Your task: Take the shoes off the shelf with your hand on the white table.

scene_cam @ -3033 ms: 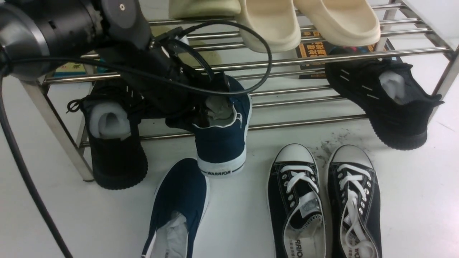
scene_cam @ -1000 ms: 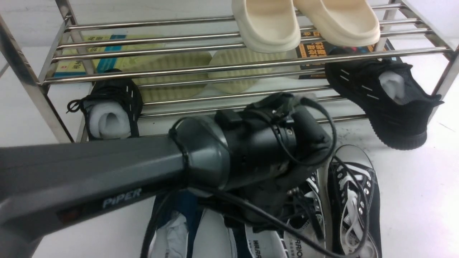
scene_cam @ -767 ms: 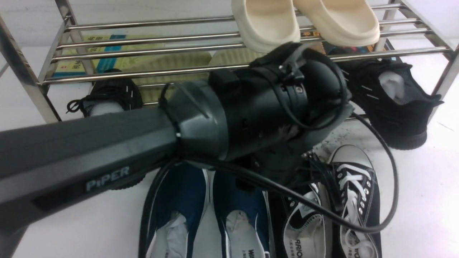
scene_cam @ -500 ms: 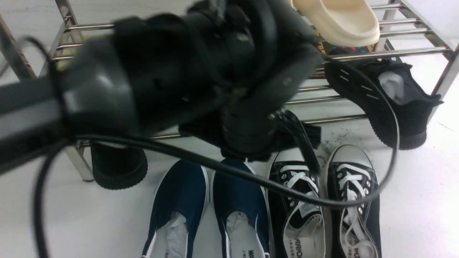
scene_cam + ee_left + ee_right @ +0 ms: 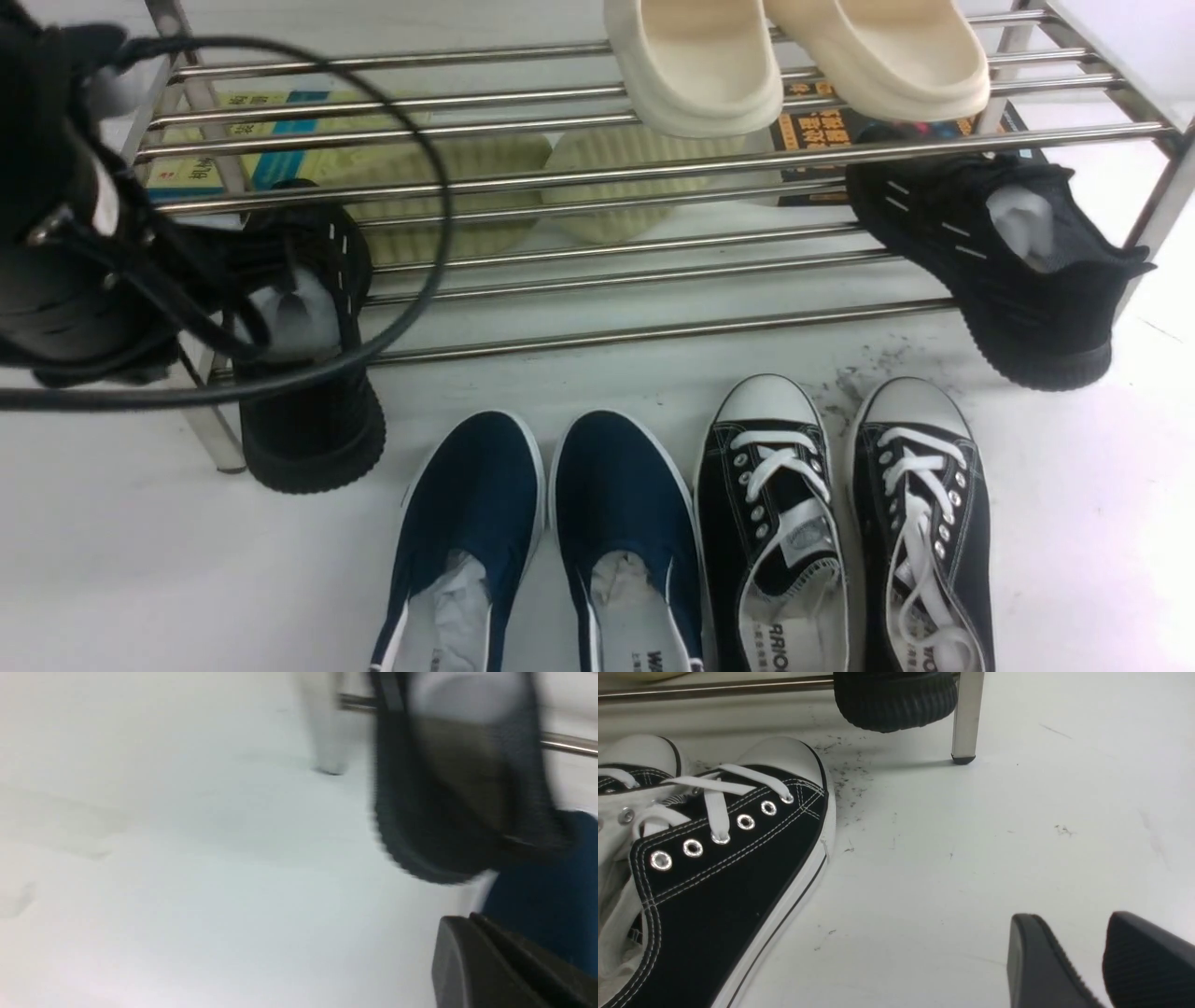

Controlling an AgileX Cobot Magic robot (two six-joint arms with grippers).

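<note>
Okay, the shoes point(image 5: 471, 509): navy slip-ons, both off the shelf point(image 5: 653, 329). They lie flat on the white table point(image 5: 140, 569) just in front of the shelf's lower front bar, side by side with their white soles nearly touching. Toes point at the shelf and there is paper stuffing in the openings.

Nothing grips them. The left gripper point(image 5: 474, 933) is up by the shelf's left end, near its front leg. Its fingers point(image 5: 455, 956) are pressed together and empty. That wrist view is blurred, with a navy edge just past the fingers. In the front view only its black housing point(image 5: 51, 271) and a looping cable point(image 5: 441, 215) show, overlapping the shelf's left side.

The right gripper point(image 5: 1105, 935) is low over bare table in front of the shelf's right leg point(image 5: 966, 718). Its fingers are slightly apart with nothing between them.

- Black lace-ups point(image 5: 775, 504) are on the table just beside the navy pair, toward the shelf's right end, toes also toward the shelf.
- One black knit sneaker point(image 5: 313, 425) hangs heel-down off the lower tier at the left end.
- The other knit sneaker point(image 5: 1018, 280) does the same at the right end.
- Cream slippers point(image 5: 695, 75) are on the top tier, right half.
- Dark scuff specks point(image 5: 868, 373) mark the table under the lower bar, near the lace-ups' toes.
</note>
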